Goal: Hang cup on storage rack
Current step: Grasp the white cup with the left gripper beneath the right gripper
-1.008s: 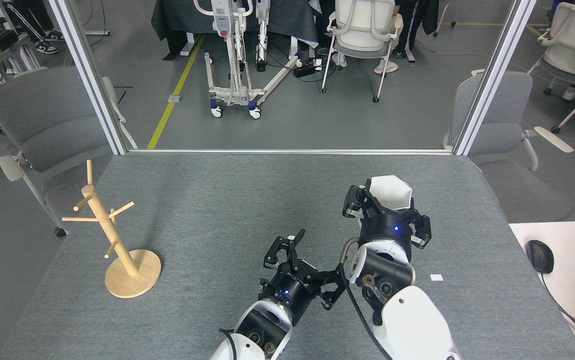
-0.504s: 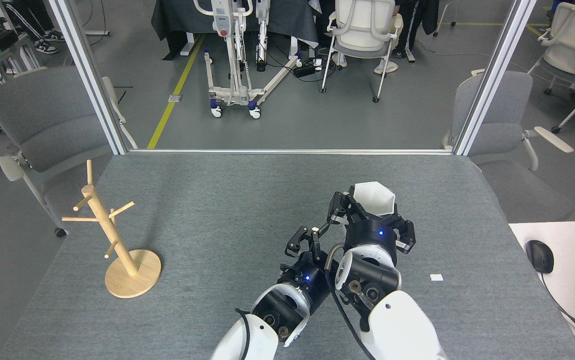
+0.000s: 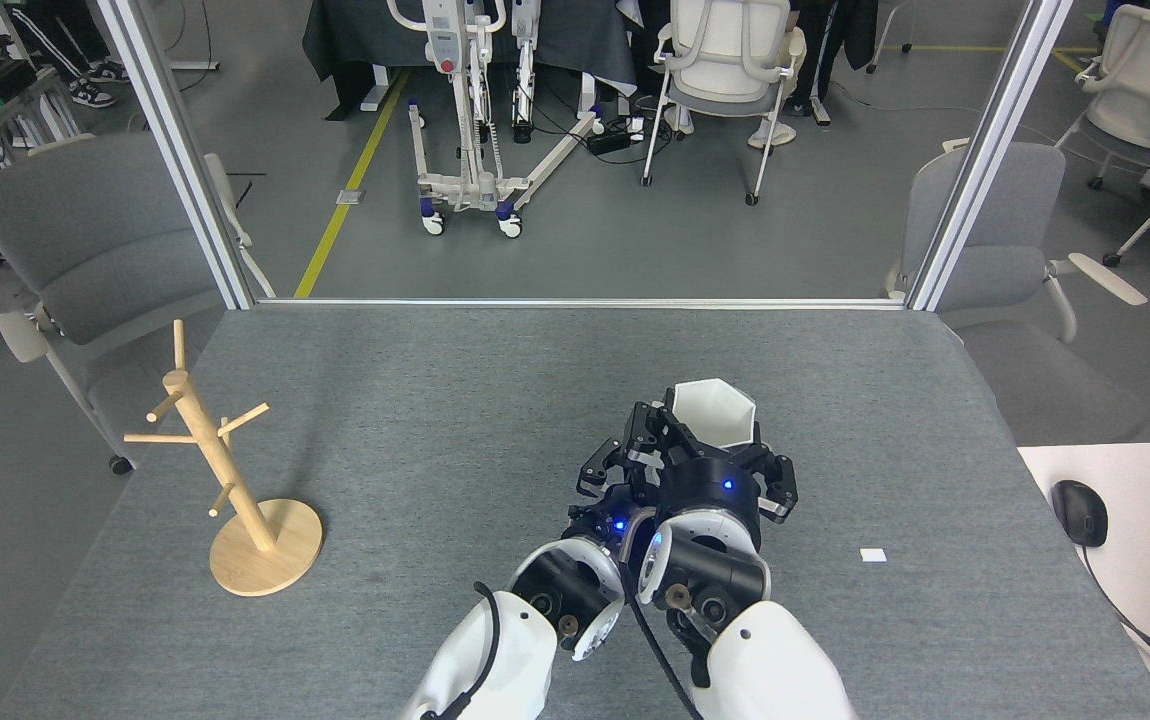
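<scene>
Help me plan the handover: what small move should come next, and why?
Probably ease the left gripper onto the white cup held in the right gripper. The two sit side by side, and the wooden mug tree stands far off on the left arm's side.

Cup (image 3: 714, 412) smooth white; rack (image 3: 220, 462) pale wood; table (image 3: 455, 400) grey felt
</scene>
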